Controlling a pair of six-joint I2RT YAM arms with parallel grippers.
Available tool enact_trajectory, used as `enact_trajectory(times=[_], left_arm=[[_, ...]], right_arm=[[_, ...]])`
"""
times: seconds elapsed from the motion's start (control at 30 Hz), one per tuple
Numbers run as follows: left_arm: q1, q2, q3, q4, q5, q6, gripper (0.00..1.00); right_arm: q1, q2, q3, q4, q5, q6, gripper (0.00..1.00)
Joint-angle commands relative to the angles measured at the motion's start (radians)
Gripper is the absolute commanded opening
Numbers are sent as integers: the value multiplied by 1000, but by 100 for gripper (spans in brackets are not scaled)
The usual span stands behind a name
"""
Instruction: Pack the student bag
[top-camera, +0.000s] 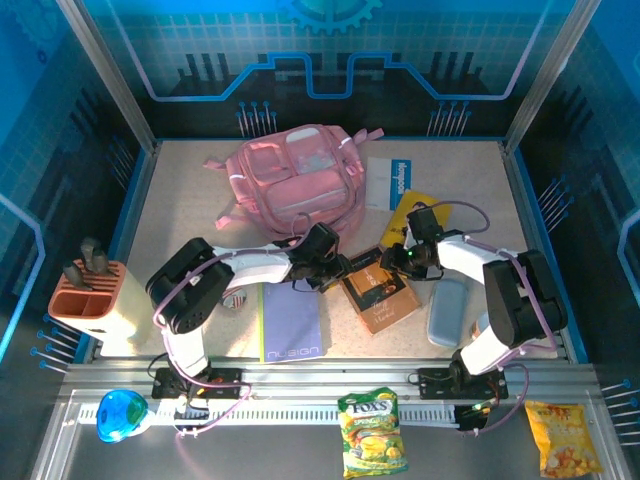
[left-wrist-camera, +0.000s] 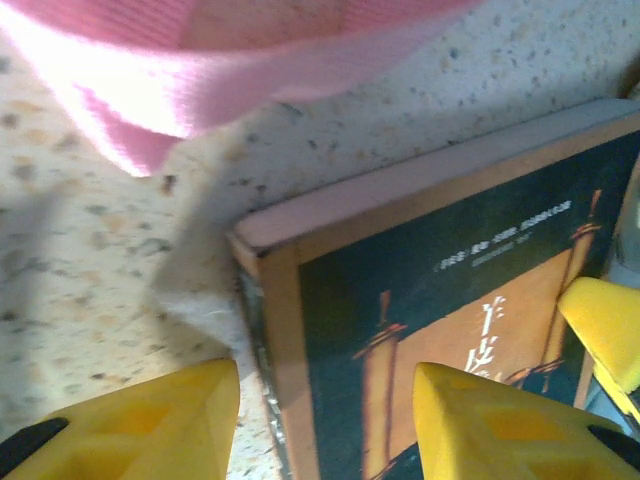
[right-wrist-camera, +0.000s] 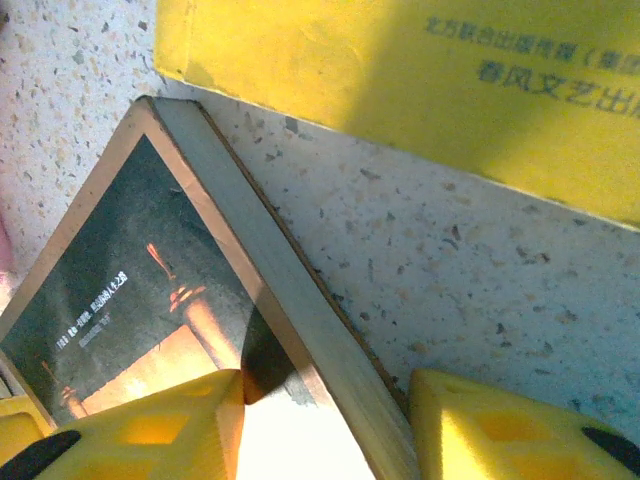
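The pink student bag (top-camera: 295, 180) lies at the back middle of the table, pockets up; a fold of the bag's pink fabric (left-wrist-camera: 200, 70) crosses the top of the left wrist view. In front of it a dark book with a brown border (top-camera: 380, 290) lies flat. My left gripper (top-camera: 340, 268) is open astride the book's left edge (left-wrist-camera: 270, 330), one finger over the table and one over the cover (left-wrist-camera: 325, 385). My right gripper (top-camera: 395, 262) stands open astride the book's far right edge (right-wrist-camera: 290, 290), one finger over the cover and the other close against the page side (right-wrist-camera: 328, 385).
A yellow book (top-camera: 412, 208) and a white booklet (top-camera: 390, 182) lie right of the bag. A purple notebook (top-camera: 291, 322) and a grey case (top-camera: 447, 310) flank the dark book. An orange holder (top-camera: 90, 295) stands at the left. Two snack bags (top-camera: 372, 432) (top-camera: 563, 438) lie on the front rail.
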Motion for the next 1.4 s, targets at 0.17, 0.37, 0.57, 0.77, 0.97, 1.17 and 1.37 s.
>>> enact_trajectory(times=[0.17, 0.37, 0.57, 0.77, 0.97, 1.17, 1.37], left_arm=[[-5, -4, -33, 230, 87, 60, 49], [-6, -76, -130, 473, 123, 101, 42], [-7, -101, -181, 574, 135, 105, 36], [-8, -82, -160, 556, 144, 110, 35], [-8, -44, -111, 510, 162, 118, 35], [-7, -19, -74, 491, 180, 130, 32], [-7, -24, -46, 437, 164, 162, 29]], right_arm=[[-13, -1, -52, -1, -65, 62, 42], [-30, -5, -53, -5, -58, 76, 39], [-45, -11, -63, 6, -55, 97, 36], [-53, -8, -68, 19, -65, 109, 35], [-62, -23, -87, 57, -98, 121, 34], [-79, -39, -104, 80, -133, 136, 33], [-93, -60, -106, 76, -130, 136, 33]])
